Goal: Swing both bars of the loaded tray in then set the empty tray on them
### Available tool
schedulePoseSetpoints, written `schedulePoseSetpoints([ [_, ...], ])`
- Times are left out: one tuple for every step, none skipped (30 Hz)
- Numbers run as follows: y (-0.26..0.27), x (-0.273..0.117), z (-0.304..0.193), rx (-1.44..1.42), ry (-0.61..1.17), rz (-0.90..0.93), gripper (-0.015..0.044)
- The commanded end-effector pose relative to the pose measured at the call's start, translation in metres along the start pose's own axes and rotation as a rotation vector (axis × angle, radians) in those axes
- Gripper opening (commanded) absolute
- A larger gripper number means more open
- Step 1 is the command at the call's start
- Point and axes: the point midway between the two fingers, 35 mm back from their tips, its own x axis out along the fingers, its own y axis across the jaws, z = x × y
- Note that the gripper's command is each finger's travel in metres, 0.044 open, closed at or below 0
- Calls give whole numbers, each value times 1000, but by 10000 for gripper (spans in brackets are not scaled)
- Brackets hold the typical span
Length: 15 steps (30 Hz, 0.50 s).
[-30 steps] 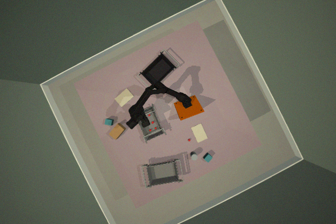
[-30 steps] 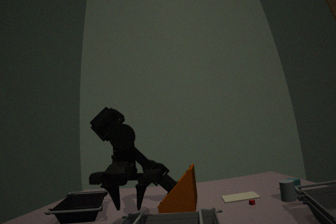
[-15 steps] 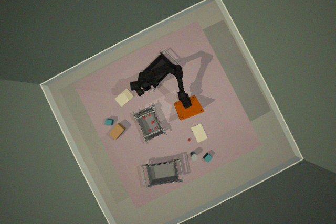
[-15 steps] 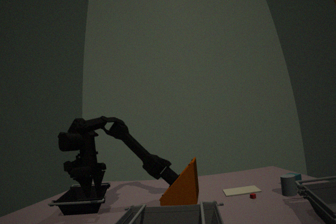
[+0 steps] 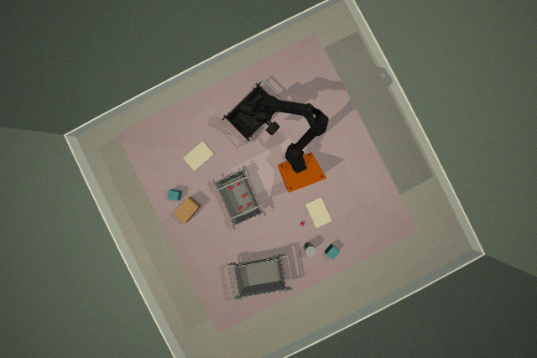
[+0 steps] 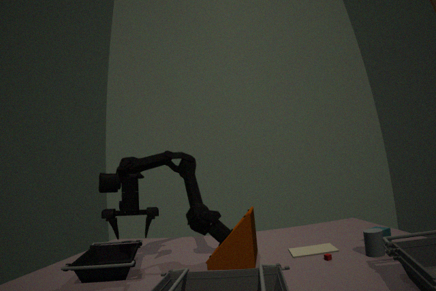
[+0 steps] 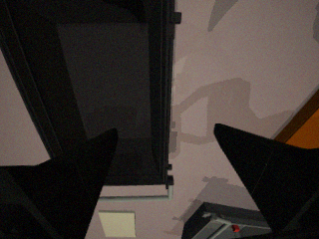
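Note:
The grey loaded tray (image 5: 233, 198) (image 6: 225, 281) (image 7: 198, 215) holds several small red blocks (image 5: 244, 195) (image 7: 235, 228). Its upper bar (image 5: 231, 183) and lower bar (image 5: 246, 211) lie swung in across its top, one near each end. A black empty tray (image 6: 101, 273) (image 7: 159, 75) stands apart, with its bars (image 6: 101, 266) (image 7: 135, 198) out over its ends. My gripper (image 6: 131, 237) (image 7: 166, 130) is open and empty above this black tray. In the wrist view one long wall shows between the fingertips, which stand higher than the rim. The arm hides the gripper in the top view.
Another empty grey tray (image 5: 262, 273) (image 6: 420, 257) has its bars out. A grey cylinder (image 5: 310, 250) (image 6: 374, 243), a loose red block (image 5: 302, 223) (image 6: 328, 256), two teal blocks, a tan block (image 5: 184, 210) and two cream plates stand around. The orange wedge (image 5: 305, 179) (image 6: 239, 249) is beside the arm's base.

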Motion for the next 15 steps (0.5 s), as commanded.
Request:
schedulePoseSetpoints([
  [-5,4,0,30,-2,-15,440],
  [-5,4,0,30,-1,-15,440],
  [-5,5,-1,30,-1,-15,440],
  [-5,7,-1,30,-1,-16,440],
  [-5,9,-1,31,-1,-17,440],
  [-5,11,-2,31,-1,-17,440],
  [-5,14,-2,31,-1,-18,440],
  [-5,17,-3,31,-1,-19,440],
  [-4,20,-3,32,0,-20,440],
  [-4,24,-4,32,0,-21,440],
  [-4,27,-4,32,0,-22,440],
  [-4,30,-5,32,0,-22,440],
  [-4,33,-5,32,0,-22,440],
  [-4,36,-5,33,0,-23,440],
  [-4,39,-5,33,0,-23,440],
])
